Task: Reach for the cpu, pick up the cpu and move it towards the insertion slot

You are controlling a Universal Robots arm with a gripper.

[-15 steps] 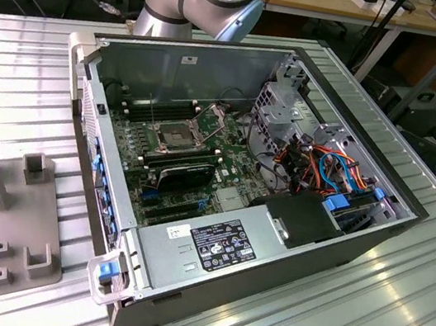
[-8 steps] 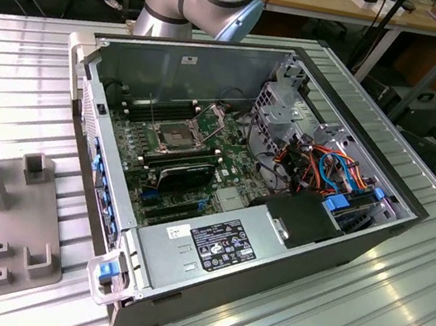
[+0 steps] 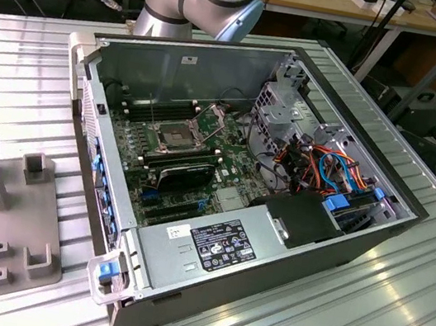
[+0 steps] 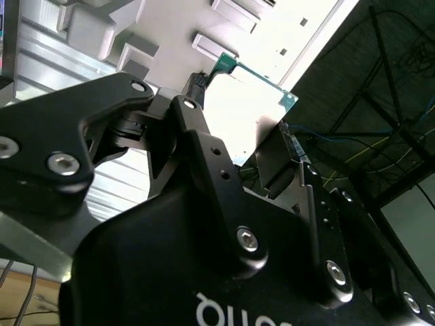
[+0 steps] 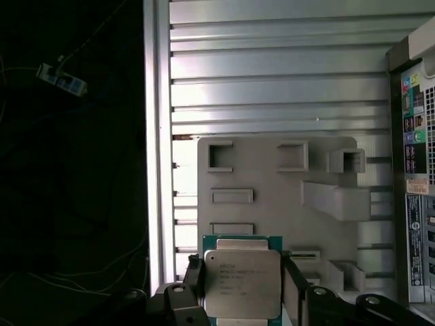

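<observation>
Evidently the black two-fingered gripper (image 5: 242,299) is closed on the cpu (image 5: 242,275), a small flat square chip with a pale metal lid on a green board. In both wrist views its fingers (image 5: 192,282) press on two opposite edges. The chip sits over the pale grey moulded fixture plate (image 5: 265,176), seemingly lifted clear of it. That plate lies on the ribbed aluminium table (image 5: 272,68) beside the open dark-grey computer case (image 3: 193,63). Inside the case is the insertion slot (image 3: 174,135), a square silvery-framed socket with a dark centre, well apart from the chip. The step in hand looks like the carry toward that socket. To do it well the arm should hold the chip flat, since a thin part pinched by its edges can twist or slip. The squeeze should be firm but no harder than needed. The path should rise over the case wall rather than skim it, with the chip's sides squared to the socket frame.
</observation>
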